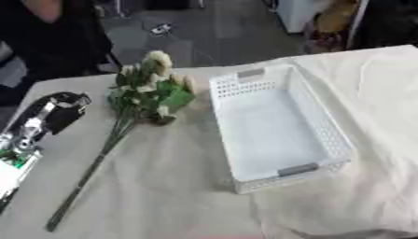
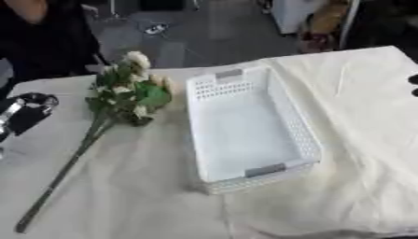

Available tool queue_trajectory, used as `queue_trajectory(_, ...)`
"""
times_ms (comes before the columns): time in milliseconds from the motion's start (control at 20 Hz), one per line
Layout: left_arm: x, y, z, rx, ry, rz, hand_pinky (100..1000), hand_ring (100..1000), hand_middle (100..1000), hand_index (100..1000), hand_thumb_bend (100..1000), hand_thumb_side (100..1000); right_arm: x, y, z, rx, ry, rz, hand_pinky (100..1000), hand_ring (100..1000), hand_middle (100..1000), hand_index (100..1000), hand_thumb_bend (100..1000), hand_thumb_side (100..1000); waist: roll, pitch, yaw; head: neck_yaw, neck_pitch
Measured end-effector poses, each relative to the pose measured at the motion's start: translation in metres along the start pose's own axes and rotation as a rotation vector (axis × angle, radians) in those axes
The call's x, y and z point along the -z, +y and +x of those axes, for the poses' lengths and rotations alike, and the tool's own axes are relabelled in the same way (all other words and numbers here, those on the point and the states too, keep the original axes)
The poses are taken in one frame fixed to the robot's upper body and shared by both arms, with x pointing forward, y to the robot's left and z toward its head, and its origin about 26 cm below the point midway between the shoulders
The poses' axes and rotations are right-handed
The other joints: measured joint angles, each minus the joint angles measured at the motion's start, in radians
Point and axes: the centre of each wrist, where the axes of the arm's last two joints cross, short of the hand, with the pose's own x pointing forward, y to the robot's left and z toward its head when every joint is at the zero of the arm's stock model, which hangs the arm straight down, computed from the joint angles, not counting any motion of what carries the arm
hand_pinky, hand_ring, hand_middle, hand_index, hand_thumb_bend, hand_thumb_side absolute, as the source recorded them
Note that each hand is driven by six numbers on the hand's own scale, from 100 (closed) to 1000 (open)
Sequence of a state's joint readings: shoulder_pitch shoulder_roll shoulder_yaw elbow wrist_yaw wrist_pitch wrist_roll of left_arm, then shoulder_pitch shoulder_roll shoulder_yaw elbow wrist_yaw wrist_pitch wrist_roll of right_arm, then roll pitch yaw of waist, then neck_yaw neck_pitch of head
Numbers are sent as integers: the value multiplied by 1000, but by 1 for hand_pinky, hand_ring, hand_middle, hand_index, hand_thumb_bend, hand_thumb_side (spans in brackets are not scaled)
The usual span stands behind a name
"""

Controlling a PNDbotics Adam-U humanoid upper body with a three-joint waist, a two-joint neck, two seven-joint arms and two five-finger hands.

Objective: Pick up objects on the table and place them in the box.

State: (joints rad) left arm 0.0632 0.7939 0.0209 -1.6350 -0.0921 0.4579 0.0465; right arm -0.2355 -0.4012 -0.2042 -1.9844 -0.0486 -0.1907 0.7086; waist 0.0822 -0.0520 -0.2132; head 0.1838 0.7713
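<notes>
At left, left hand (image 1: 51, 114) blurred, perhaps open.

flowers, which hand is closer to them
Left. The left hand sits just left of the flowers on the table; the right hand barely shows at the far right edge, beyond the basket.

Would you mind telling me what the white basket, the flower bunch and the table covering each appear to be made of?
The white basket looks like moulded plastic, with smooth matte walls pierced by regular holes and grey handle inserts. The flower bunch may be artificial, judging by its uniform cream blooms and stiff dark stems, though real cannot be ruled out. The table covering looks like cream woven cloth, shown by its soft wrinkles and folds.
</notes>
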Motion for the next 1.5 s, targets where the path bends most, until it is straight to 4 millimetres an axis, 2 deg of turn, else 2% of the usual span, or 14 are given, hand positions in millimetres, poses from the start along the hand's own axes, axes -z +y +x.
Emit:
queue_trajectory(350,2,3,-2,36,26,-9,784,777,840,885,374,871,1,1,0,2,0,5,705,770,834,939,100,493,1,-2,-3,-1,0)
queue_trajectory(500,3,5,-2,80,38,14,800,785,839,885,391,836,1,0,0,1,0,6,705,770,834,939,100,492,2,-2,-3,-6,0)
queue_trajectory(650,5,10,4,152,43,51,848,814,839,878,467,764,1,0,0,0,1,7,706,770,835,939,100,491,2,-3,-3,-9,0)
queue_trajectory(800,9,19,15,271,43,90,879,833,841,876,530,736,0,0,0,1,1,7,706,770,835,940,100,489,3,-9,-3,-9,0)
queue_trajectory(950,15,30,30,386,31,101,903,846,844,874,563,751,0,0,0,1,2,8,706,770,835,940,100,489,4,-12,-5,-9,0)
queue_trajectory(1100,22,38,41,472,23,79,905,848,848,875,555,777,1,1,0,1,-1,14,706,770,835,940,100,488,4,-13,-7,-8,0)
queue_trajectory(1500,46,42,61,557,15,1,926,857,848,874,571,812,2,3,0,4,-5,30,706,770,835,941,100,486,4,-13,-12,1,0)
